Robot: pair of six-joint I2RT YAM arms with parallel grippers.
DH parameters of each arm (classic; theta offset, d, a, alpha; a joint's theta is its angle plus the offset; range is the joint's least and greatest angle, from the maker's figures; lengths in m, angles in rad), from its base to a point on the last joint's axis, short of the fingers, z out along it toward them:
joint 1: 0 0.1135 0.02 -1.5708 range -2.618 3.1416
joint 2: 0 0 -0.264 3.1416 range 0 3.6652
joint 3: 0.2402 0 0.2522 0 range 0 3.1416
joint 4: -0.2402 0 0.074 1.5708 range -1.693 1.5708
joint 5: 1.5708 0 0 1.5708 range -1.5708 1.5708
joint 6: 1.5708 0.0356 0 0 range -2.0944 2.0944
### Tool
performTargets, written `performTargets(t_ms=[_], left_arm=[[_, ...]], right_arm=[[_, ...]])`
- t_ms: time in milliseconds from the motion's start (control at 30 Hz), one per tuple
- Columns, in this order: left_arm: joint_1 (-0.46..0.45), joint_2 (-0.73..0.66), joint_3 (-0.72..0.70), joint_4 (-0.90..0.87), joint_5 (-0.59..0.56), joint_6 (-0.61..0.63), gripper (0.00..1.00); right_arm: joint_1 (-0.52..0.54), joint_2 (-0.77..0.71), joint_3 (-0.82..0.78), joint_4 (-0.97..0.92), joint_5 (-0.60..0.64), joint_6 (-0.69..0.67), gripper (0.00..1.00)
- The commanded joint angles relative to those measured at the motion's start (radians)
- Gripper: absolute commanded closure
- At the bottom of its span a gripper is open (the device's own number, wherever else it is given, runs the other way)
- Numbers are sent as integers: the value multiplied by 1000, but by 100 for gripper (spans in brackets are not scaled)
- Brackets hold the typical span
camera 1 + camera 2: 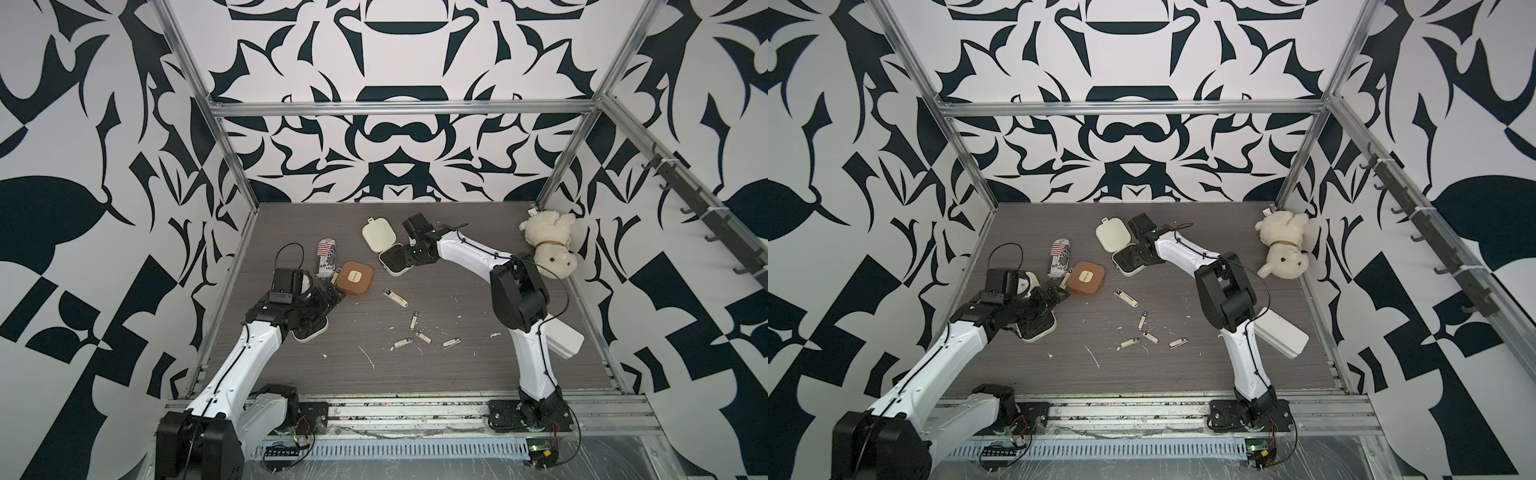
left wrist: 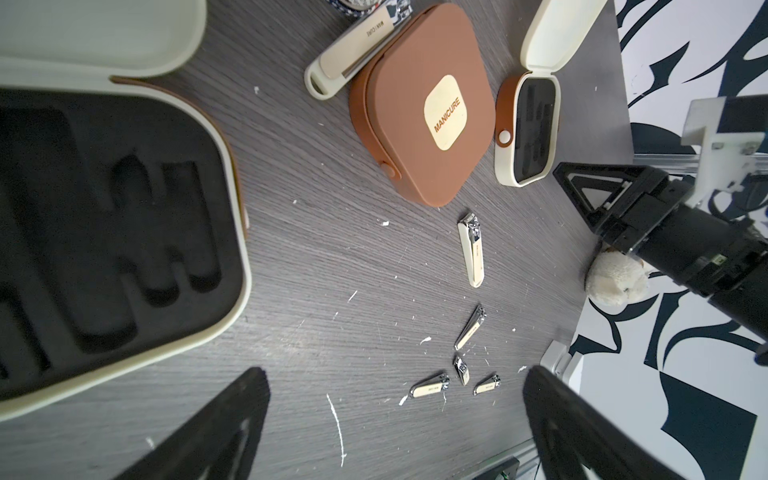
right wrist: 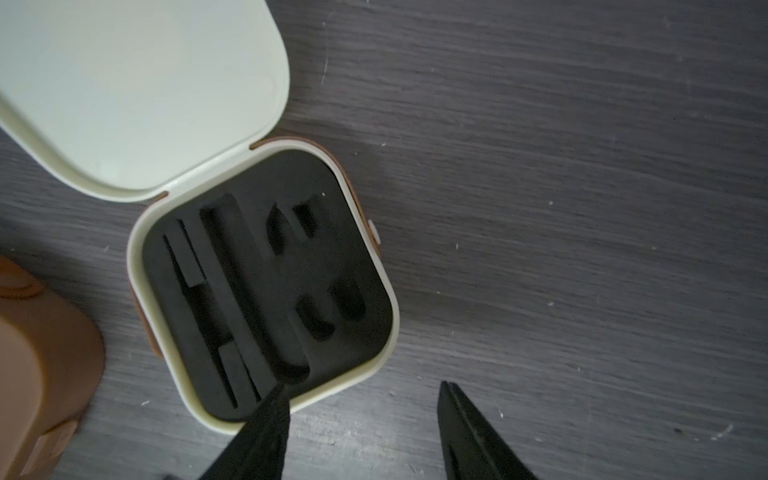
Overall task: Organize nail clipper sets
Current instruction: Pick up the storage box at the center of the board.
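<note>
— Clippers [image 1: 422, 336] lie scattered near-centre. Grippers?
— Left gripper [image 2: 397, 374] gapes, empty, beside the open left cream case [image 2: 124, 208]; right gripper [image 3: 363, 384] parted, empty, at the open far cream case [image 3: 266, 291]; brown case [image 1: 354, 277] closed between.

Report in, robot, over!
Left gripper, right gripper open, empty. Cream rounded-square hinged case open, slots bare. Small cream metal clippers lying loose. Crushed striped can aside, harmless.

On the counter [image 1: 457, 374], the closed case [image 1: 354, 278] lies just right of the can [image 1: 326, 257], with the far open case [image 1: 378, 236] behind-right of it and the near open case [image 1: 313, 333] before-left. Loose clippers [image 1: 395, 297] lie scattered mid-counter before the closed case; the plush dog [image 1: 548, 245] sits in the far right corner.
</note>
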Motion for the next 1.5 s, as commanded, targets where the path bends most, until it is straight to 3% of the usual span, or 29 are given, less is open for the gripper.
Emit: performTargets(t_ms=[0,467,967,1300,1467], left_arm=[[-5,10,17,15,13,0,0],[-6,9,-4,13,17,-2,0],[-6,23,-5,20,19,-1,0],[-6,21,0,26,20,-3,0],[-6,16,17,21,17,1,0]], right_arm=[[-6,-5,76,-8,-33,-28,40],[-26,139,259,-84,-21,-32,52],[-37,204,272,-100,-49,-31,80],[-35,73,85,-24,-39,-8,100],[-36,-33,-19,18,-41,13,100]])
